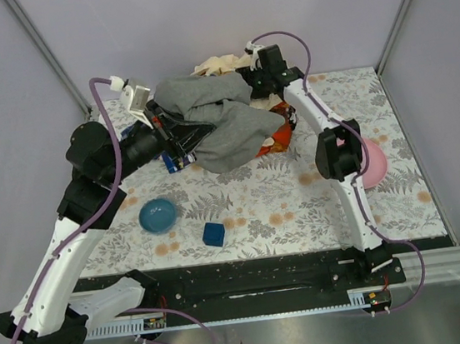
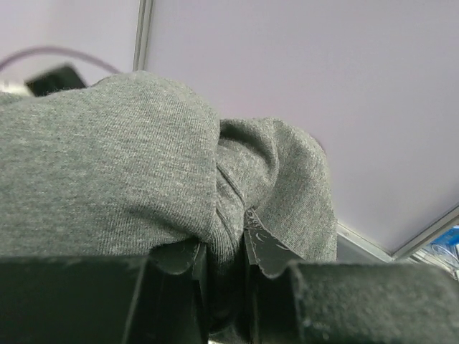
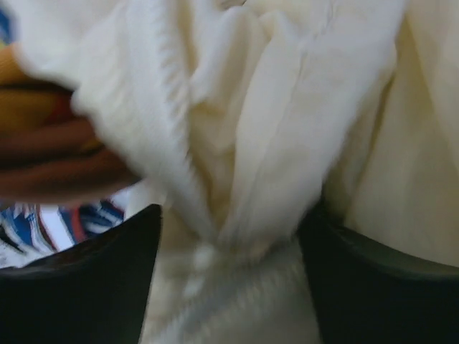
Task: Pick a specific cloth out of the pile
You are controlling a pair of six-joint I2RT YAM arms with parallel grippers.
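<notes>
The dark grey cloth (image 1: 223, 118) hangs lifted over the pile (image 1: 271, 133) at the back of the table. My left gripper (image 1: 177, 141) is shut on the cloth's left edge. In the left wrist view the grey cloth (image 2: 129, 172) is pinched between the jaws of the left gripper (image 2: 226, 244). My right gripper (image 1: 252, 77) is at the back of the pile on the cream cloth (image 1: 217, 63). In the right wrist view a thick fold of the cream cloth (image 3: 272, 129) is bunched between the jaws of the right gripper (image 3: 229, 236). The orange-red-black cloth (image 1: 282, 130) lies under the grey one.
A blue bowl (image 1: 158, 215) and a small blue cube (image 1: 213, 234) sit on the near left of the floral table. A pink bowl (image 1: 373, 163) sits at the right behind the right arm. A blue-and-white cloth (image 1: 170, 158) peeks out beneath my left gripper. Walls close the back and sides.
</notes>
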